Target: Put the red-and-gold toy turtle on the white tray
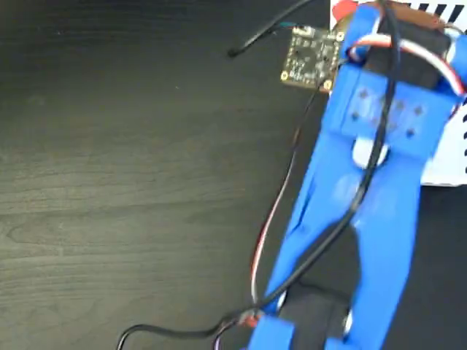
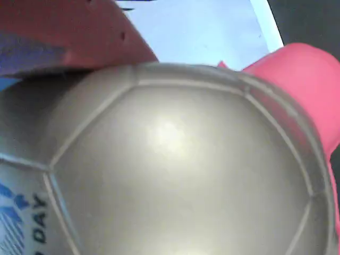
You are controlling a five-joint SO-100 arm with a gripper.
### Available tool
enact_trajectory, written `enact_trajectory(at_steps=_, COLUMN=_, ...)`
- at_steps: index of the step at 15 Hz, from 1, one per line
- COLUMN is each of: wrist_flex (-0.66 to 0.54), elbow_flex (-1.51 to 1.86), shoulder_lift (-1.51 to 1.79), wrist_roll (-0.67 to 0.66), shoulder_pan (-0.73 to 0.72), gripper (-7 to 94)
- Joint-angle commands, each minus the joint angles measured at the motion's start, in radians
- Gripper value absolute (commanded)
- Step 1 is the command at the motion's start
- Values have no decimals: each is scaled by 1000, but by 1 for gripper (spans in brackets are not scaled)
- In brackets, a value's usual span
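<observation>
and here's the white tray (image 2: 212, 32), a pale sheet across the upper middle of the wrist view, its edge slanting down at the upper right against the dark table (image 2: 313, 21); whether the turtle rests on it or hangs just above it, i can't tell from here. in the fixed view only a sliver of the tray (image 1: 451, 157) peeks out at the right edge, with dark stripes showing at the top right corner, the rest covered by the blue arm (image 1: 365, 189) running from the bottom centre up to the upper right. the red-and-gold toy turtle (image 2: 175, 164) fills almost the whole wrist view, domed shell with its seam lines dead centre, a coral-red part bulging at the right edge, blue print cut off at the lower left. a red slab crosses the upper left, right against the shell's top edge, and it looks like a finger (image 2: 64, 32) of the gripper, though that's too close and blurred to be sure. the second finger is out of sight, so i can't say whether the fingers pinch the turtle or stand apart. in the fixed view a small circuit board (image 1: 312, 57) sits near top centre, wires (image 1: 277, 211) trailing down over the dark wood table (image 1: 109, 182).
</observation>
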Motion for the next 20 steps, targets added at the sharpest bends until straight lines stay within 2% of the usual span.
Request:
enact_trajectory(at_steps=1, wrist_flex=0, elbow_flex=-67, shoulder_lift=-8, wrist_roll=-17, shoulder_pan=26, gripper=0)
enact_trajectory(at_steps=7, wrist_flex=-67, elbow_flex=-160, shoulder_lift=-210, wrist_roll=-5, shoulder_pan=55, gripper=0)
enact_trajectory(at_steps=9, wrist_flex=-57, elbow_flex=-224, shoulder_lift=-284, wrist_roll=-6, shoulder_pan=81, gripper=1)
enact_trajectory(at_steps=17, wrist_flex=-107, elbow_flex=-247, shoulder_lift=-367, wrist_roll=-12, shoulder_pan=140, gripper=2)
enact_trajectory(at_steps=20, wrist_flex=-117, elbow_flex=-267, shoulder_lift=-399, wrist_roll=-18, shoulder_pan=156, gripper=25)
